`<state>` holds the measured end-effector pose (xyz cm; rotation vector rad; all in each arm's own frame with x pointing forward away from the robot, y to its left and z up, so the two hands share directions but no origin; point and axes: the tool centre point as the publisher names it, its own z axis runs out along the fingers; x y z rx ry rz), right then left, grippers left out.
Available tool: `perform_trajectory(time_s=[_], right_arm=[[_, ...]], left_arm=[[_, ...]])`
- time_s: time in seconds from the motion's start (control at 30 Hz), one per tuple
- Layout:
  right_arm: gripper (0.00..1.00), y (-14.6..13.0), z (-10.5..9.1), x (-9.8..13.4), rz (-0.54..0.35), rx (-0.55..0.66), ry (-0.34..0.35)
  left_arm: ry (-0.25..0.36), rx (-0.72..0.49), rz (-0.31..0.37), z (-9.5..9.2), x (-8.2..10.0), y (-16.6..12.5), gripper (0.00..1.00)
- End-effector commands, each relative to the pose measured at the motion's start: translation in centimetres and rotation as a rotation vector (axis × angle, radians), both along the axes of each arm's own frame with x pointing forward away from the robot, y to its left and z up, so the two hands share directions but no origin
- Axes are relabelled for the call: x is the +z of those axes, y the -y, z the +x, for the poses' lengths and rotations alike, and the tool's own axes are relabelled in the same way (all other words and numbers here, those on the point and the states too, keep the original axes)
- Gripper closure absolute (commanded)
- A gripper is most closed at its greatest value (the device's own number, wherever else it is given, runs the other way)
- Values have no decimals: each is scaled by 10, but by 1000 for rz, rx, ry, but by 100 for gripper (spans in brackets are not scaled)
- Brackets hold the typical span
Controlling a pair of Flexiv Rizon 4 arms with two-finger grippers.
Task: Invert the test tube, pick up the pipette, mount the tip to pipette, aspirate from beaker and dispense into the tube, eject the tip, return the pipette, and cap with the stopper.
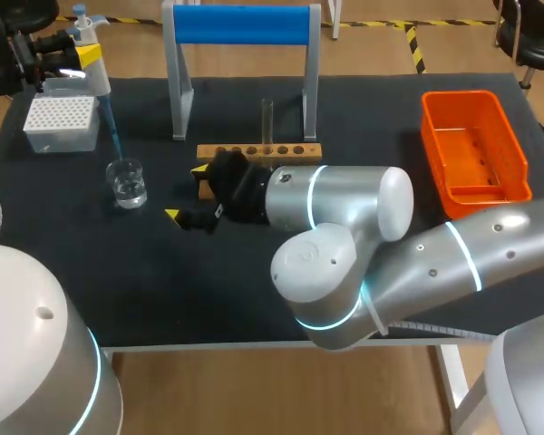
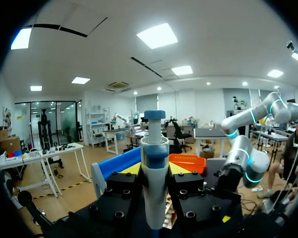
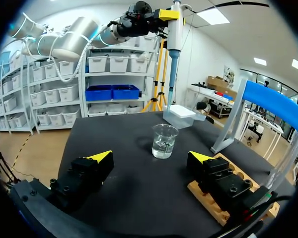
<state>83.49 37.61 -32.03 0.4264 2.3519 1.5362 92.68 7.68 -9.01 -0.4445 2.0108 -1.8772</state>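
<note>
Far left, left gripper [image 2: 155,171] grips slim white-blue plastic pipette [image 1: 94,65] upright, tip down near clear glass beaker [image 1: 127,182]; right gripper [image 1: 187,192] gapes empty

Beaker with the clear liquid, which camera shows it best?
The right wrist view: the beaker stands whole and unblocked ahead of the open right gripper, its liquid visible. The head view shows it smaller, from above, with the tip of the pipette over it. The left wrist view does not show it.
</note>
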Motion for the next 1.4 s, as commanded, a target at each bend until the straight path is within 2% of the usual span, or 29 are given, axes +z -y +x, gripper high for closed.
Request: perform_trajectory(time_s=[0.03, 0.2, 0.9, 1.4], right_arm=[[0, -1, -1, 1, -6, -4, -1], [0, -1, -1, 1, -6, -4, -1], [0, -1, -1, 1, -6, -4, -1], [0, -1, -1, 1, -6, -4, -1]], left_arm=[[1, 2, 0, -1, 0, 1, 100], [1, 2, 0, -1, 0, 1, 100], [2, -1, -22, 1, -26, -5, 100], [5, -15, 6, 5, -47, -4, 100]])
